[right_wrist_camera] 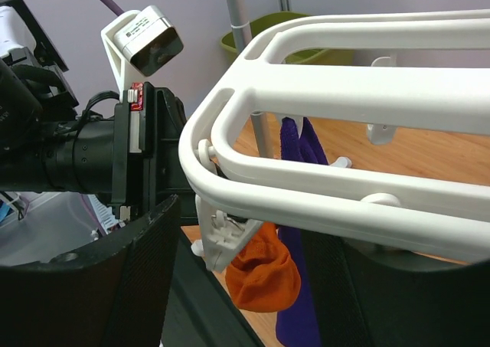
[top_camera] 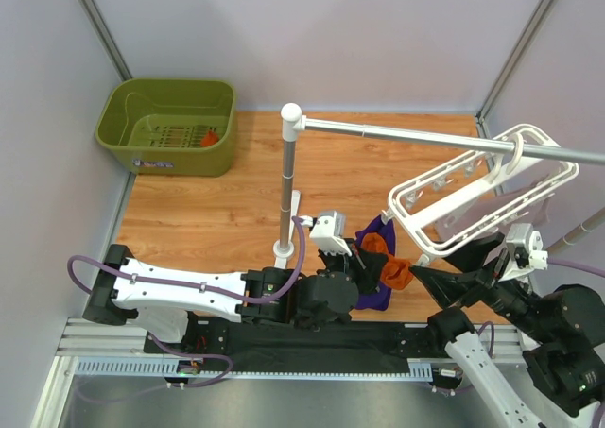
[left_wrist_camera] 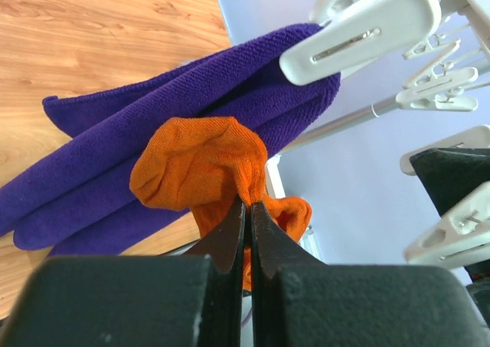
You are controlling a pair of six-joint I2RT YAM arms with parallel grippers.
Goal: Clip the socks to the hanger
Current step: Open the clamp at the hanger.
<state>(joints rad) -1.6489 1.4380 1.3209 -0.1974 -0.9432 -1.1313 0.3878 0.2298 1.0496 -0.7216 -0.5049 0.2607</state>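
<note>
Sock is pinched tight by the left pincer, next to a purple cloth. The right pincer is held spread at the hanger.

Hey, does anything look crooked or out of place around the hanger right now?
The hanger hangs askew from the rail, not level. One orange piece lies apart in the green basket.

Your hanger spans 9 to 2 o'clock; at 6 o'clock an orange sock hangs beside the purple cloth.
</note>
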